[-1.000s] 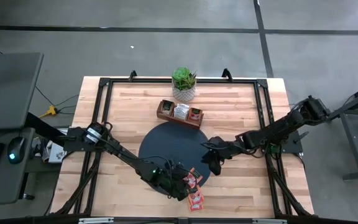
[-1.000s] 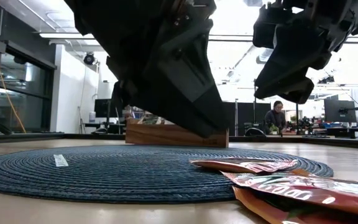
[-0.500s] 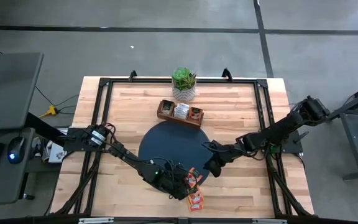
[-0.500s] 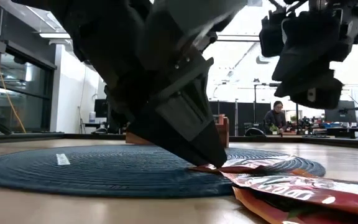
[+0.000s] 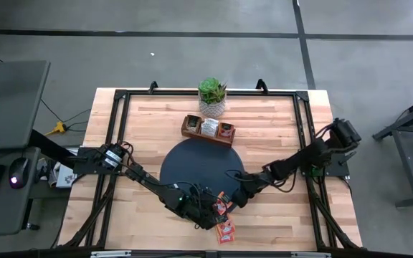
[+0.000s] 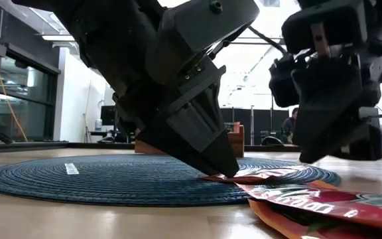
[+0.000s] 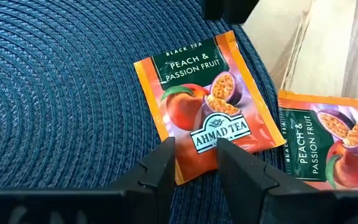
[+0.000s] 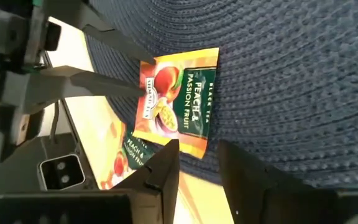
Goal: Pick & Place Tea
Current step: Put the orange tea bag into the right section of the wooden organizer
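An orange-red tea sachet (image 7: 207,93) lies flat on the near right edge of the dark round mat (image 5: 192,168). My left gripper (image 7: 194,163) is open. It slants down at the sachet's logo end, with that edge between its two fingers. My right gripper (image 8: 197,158) is open and hangs a little above the mat edge, to the right of the sachet (image 8: 179,93). It touches nothing. More orange sachets (image 5: 226,229) lie on the bare wood just off the mat. My left gripper comes slanting down from the table's near left. Its fingertips (image 6: 225,171) are down at the sachet's logo-end edge (image 7: 197,146), one finger (image 7: 163,167) over its corner. The edge lies between the open fingers and is not pinched. The sachet stays flat on the mat.
A brown wooden compartment tray (image 5: 208,130) holding sachets stands beyond the mat, with a potted plant (image 5: 212,97) behind it. A thin white strip (image 6: 67,168) lies on the mat's left part. Both arms crowd the mat's near right edge.
My left gripper has sunk until its fingertips reach the sachet's edge on the mat, and it has since kept still. My right gripper has come down and toward the sachet from the right, rolling its wrist as it went. The sachets have not moved.
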Tool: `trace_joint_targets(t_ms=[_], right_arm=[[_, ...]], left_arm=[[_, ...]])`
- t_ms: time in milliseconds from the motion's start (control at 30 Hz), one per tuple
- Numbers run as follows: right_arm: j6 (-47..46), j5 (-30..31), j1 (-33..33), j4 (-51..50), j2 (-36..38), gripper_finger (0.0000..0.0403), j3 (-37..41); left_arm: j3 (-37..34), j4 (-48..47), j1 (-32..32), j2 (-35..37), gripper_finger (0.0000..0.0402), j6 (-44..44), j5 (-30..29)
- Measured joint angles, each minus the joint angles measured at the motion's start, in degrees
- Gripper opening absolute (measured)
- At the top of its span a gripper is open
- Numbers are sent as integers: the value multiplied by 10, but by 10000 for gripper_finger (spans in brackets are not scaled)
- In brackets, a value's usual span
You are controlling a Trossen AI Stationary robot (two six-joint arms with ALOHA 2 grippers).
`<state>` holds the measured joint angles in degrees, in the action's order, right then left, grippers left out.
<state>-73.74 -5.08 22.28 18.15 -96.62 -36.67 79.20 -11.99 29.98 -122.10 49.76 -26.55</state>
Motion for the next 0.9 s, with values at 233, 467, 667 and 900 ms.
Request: trace_joint_targets(t_ms=[233, 467, 667, 900], right_arm=[[-12, -3, 0, 33, -27, 136, 0], [-24, -19, 0, 89, -55, 157, -4], [-8, -10, 1, 69, -59, 155, -25], [3, 2, 1, 59, -59, 123, -35]], left_arm=[[0, 0, 0, 0, 114, 0, 0], [-1, 2, 0, 0, 114, 0, 0], [-1, 3, 0, 0, 114, 0, 0], [-1, 3, 0, 0, 114, 0, 0]])
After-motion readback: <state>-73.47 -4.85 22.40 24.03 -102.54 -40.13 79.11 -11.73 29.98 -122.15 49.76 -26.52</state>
